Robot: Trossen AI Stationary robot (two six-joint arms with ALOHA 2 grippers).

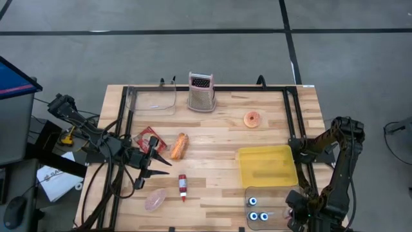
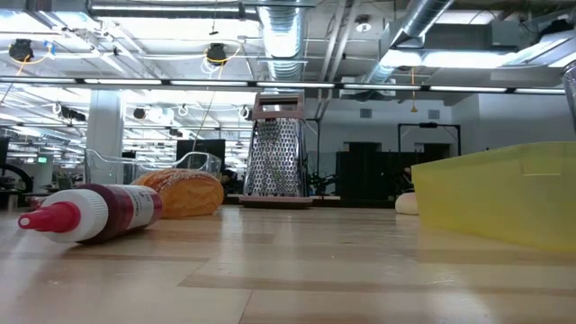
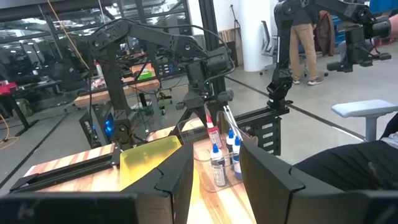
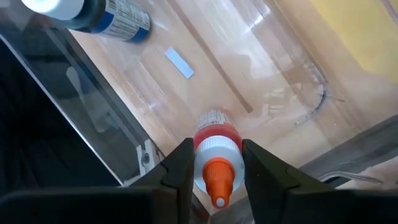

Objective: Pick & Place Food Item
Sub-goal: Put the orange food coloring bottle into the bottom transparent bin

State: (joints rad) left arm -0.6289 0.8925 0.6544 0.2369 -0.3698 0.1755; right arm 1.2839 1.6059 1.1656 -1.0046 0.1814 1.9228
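The right hand [image 4: 211, 180] pinches an orange-tipped bottle [image 4: 214, 158] upright inside the clear bin [image 1: 273, 196], just beside the yellow tray [image 1: 267, 164]. The left hand [image 1: 158, 161], spread, waits beside the bread [image 1: 179, 146].

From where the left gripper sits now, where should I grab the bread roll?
Probably across its narrow middle, from straight above. The bread roll lies flat and elongated beside the open left gripper; its short width suits the fingers.
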